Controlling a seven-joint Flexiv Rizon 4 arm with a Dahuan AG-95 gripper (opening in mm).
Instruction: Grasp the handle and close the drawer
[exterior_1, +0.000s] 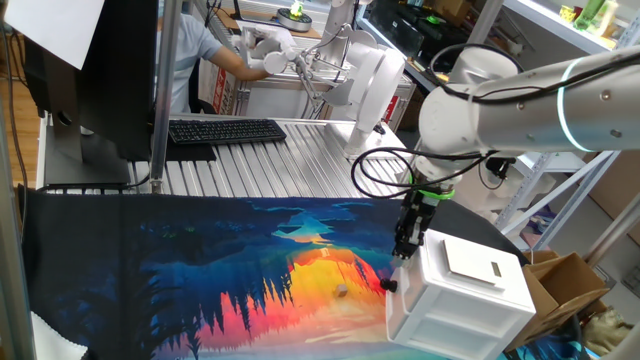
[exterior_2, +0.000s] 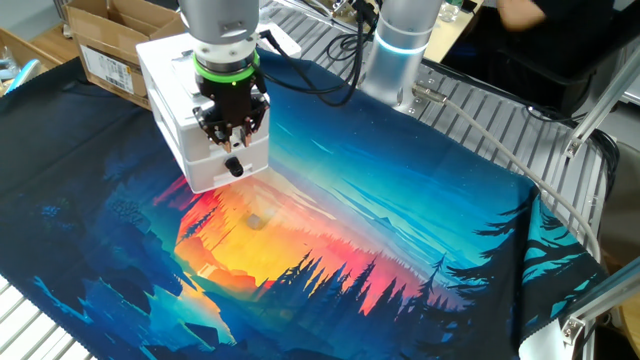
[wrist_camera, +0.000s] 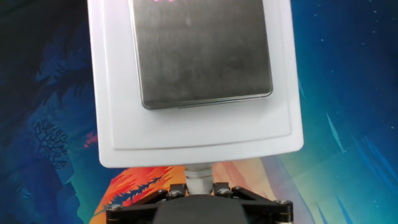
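1. White plastic makes up the small boxy cabinet (exterior_1: 462, 295), which stands at one edge of the printed sunset-and-forest cloth (exterior_2: 330, 250) on the table. You can expect it to be light and likely to slide on the fabric if you push unevenly.
2. Your target, the topmost shallow white plastic drawer (exterior_2: 222, 160), sits at the cabinet's upper front. In these views its front looks nearly flush with the body, so judge it as almost or fully shut. Thin plastic like this should run easily but can rack if pushed off-centre.
3. Your black two-finger gripper (exterior_2: 233, 147) hangs straight down against the drawer's front panel, directly over its middle, with the hand view looking down on the cabinet's top and the grey metal plate (wrist_camera: 204, 53) lying there.
4. Take hold only at the tiny round black knob handle (wrist_camera: 199, 176), smooth, stubby and probably slippery. In the hand view it pokes out from the front edge, right between the fingertips.
5. Your jaws stand drawn in close above the knob and are not pinching it.
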